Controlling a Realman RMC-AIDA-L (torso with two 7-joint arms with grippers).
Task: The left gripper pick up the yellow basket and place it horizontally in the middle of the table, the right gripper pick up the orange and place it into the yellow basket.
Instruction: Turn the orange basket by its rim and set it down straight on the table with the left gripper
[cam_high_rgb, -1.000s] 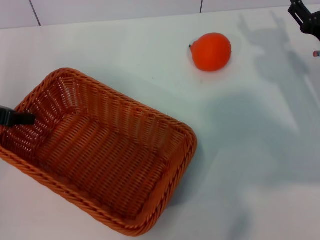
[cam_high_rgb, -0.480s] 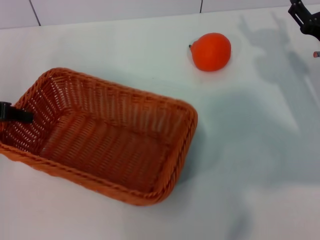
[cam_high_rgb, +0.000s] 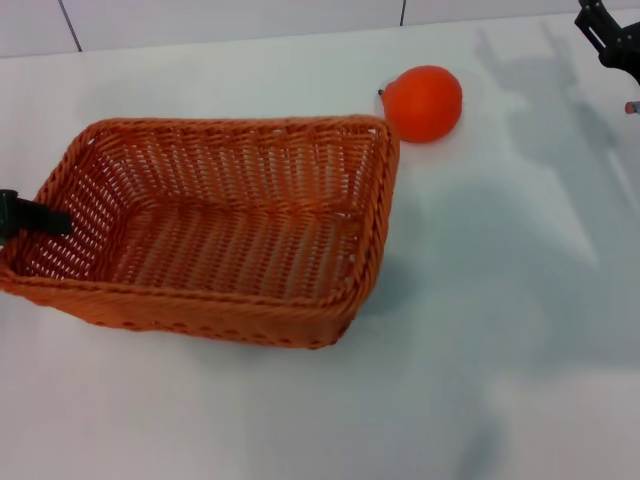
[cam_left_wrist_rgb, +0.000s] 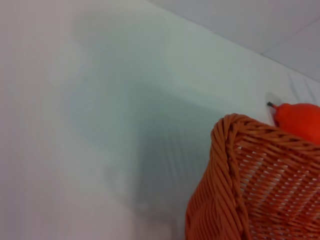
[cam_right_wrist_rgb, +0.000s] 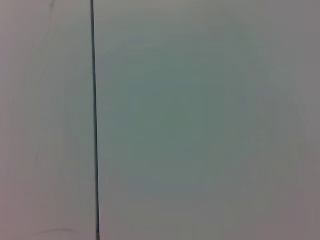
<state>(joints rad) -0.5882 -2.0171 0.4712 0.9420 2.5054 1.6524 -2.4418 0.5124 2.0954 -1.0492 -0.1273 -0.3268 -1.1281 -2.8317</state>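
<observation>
left gripper (cam_high_rgb: 30, 217) clamped on woven wicker yellow basket (cam_high_rgb: 215, 225) rim | smooth round orange (cam_high_rgb: 424, 102) | right gripper (cam_high_rgb: 605, 30) apart

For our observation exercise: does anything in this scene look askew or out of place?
Yes. The yellow basket is tilted, its far right corner raised close against the orange, while the left gripper holds its left end. Nothing looks spilled or damaged.
</observation>
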